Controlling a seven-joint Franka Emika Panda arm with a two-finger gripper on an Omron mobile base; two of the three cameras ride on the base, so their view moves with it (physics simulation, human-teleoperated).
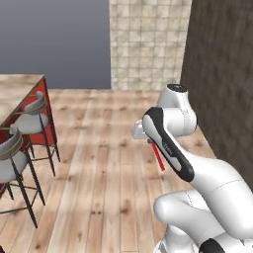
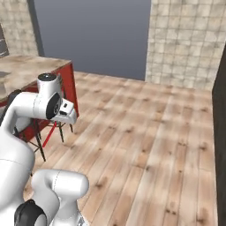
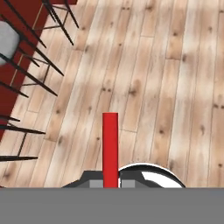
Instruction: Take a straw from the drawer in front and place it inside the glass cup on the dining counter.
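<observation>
Claw [image 3: 110, 183] clamped on the straw [image 3: 110, 148], seen in the hand view as a red stick rising straight between the dark finger tips over plank floor [image 3: 166, 87]. From the left base view, straw [image 1: 158, 157] slanting down below the wrist, high above the floor. Off to the arm's left, the red-based bench [image 1: 20, 91] with grey stools [image 1: 29, 121] tucked against it, well apart from the straw.
</observation>
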